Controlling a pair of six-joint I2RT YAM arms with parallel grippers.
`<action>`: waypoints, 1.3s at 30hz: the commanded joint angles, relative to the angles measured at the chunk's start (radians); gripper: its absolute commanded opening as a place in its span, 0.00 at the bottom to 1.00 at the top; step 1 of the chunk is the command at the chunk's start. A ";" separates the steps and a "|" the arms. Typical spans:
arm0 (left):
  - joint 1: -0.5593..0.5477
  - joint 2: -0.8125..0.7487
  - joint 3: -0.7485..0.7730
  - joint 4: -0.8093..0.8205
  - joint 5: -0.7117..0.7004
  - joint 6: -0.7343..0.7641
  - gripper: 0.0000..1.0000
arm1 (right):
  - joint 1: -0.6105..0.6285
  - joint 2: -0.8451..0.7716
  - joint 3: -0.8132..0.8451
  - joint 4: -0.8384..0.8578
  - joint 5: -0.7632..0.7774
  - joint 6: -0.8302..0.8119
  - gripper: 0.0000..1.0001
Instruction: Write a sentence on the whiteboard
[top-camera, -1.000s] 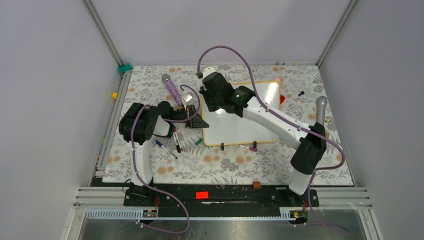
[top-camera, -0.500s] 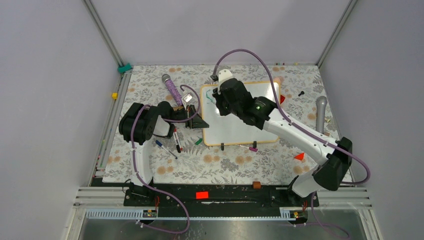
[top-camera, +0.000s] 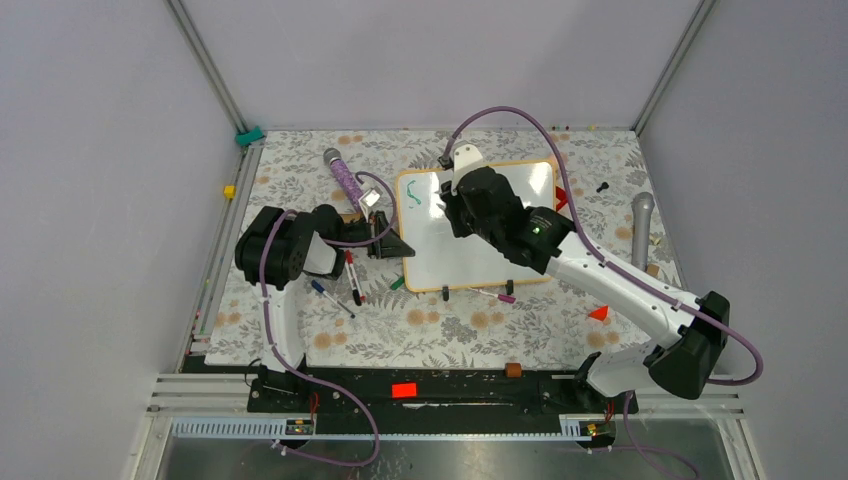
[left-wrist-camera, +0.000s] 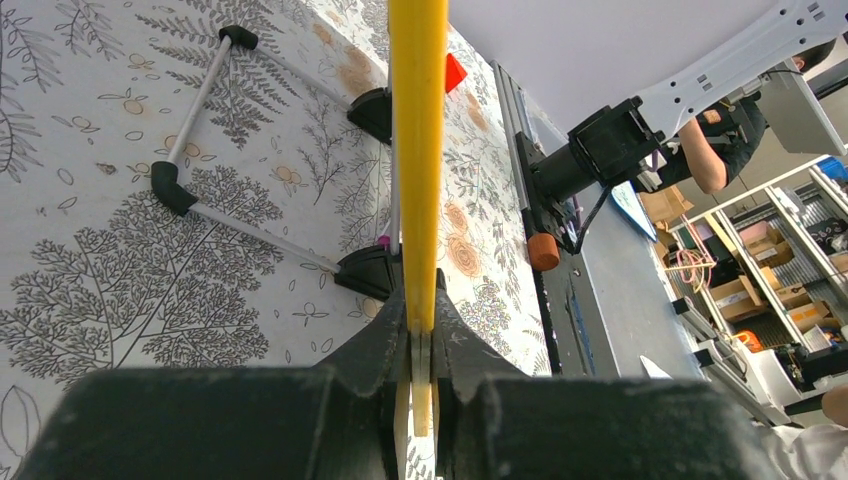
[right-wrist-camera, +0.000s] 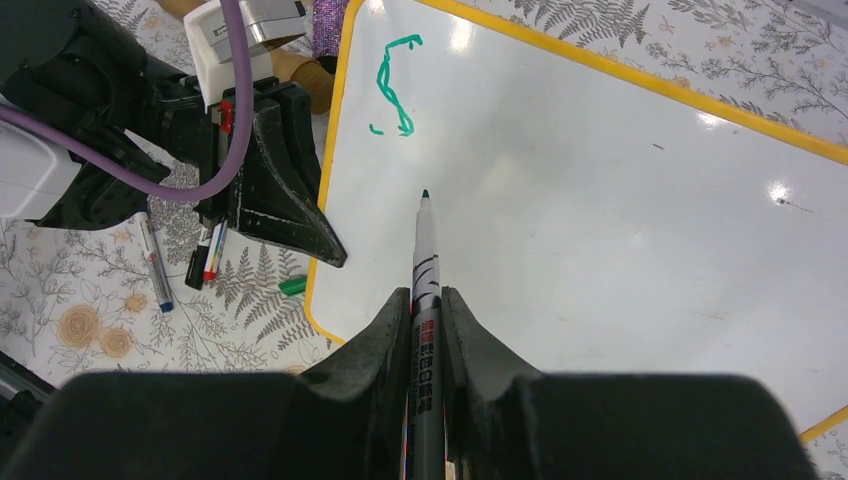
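Where the sentence stands: one green letter so far, an S, up in the board's far left corner. That looks like the opening letter only, so I'd say nearly all the writing is left to do.
Whiteboard: sitting mid-table toward the far side, between the two arms. It has a yellow-orange frame and a glossy face, bare apart from that S.
Green marker: aimed at the board, its tip just near of the S and a touch to the right. Touching the surface or hovering? Can't tell from here.
Right gripper: jaws clamped tight on the marker's barrel, reaching in from the near right over the board's left half.
Left gripper: jaws pinched together on the whiteboard's left frame edge, bracing it for the strokes, by my reading.
Next move: the following letter, most likely, set down to the right of the S.
Floral cloth: covers the table under everything.
Loose pens: scattered left of the board beside the left arm, with a green cap just off the board's near left corner.
Purple microphone: lying to the far left, near the board's corner.
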 joint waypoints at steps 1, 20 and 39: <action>0.021 0.045 0.016 0.019 0.082 0.022 0.00 | 0.001 -0.052 0.033 -0.027 0.023 -0.003 0.00; 0.025 0.058 -0.014 0.018 0.066 0.015 0.00 | 0.001 -0.013 0.029 0.063 0.034 -0.009 0.00; 0.027 0.018 -0.025 0.018 0.071 0.050 0.00 | 0.001 0.129 0.165 0.010 0.021 -0.075 0.00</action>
